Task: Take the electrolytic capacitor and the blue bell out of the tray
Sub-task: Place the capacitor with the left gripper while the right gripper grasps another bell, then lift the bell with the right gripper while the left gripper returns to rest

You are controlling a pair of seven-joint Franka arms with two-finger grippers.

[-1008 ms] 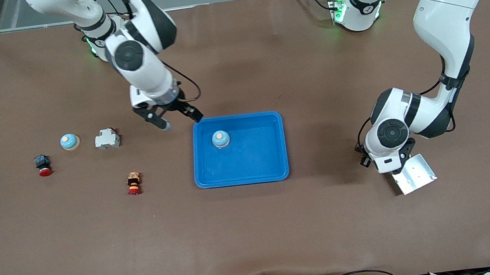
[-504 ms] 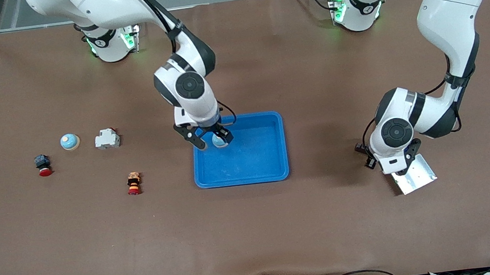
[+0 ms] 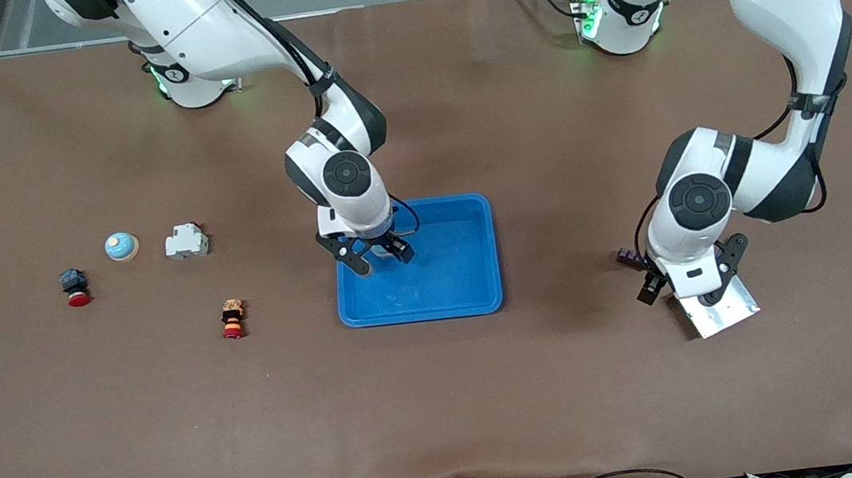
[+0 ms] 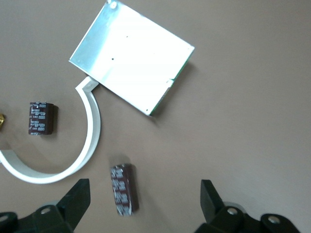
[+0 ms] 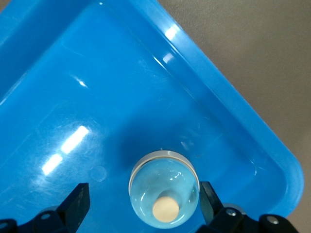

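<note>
The right gripper (image 5: 143, 206) hung spread over the blue bell (image 5: 164, 188) in the tray (image 3: 473, 298); centring the dome before closing would grip best. The left gripper (image 4: 143, 206), jaws apart, hovered over an electrolytic capacitor (image 4: 123, 188) lying on the worktop (image 3: 444, 397).

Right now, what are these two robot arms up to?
The right gripper is down in the blue tray with its fingers open on either side of a blue bell, not yet gripping it. The left gripper hangs open over the table beside a silver metal plate, with two capacitors lying on the table under it.
</note>
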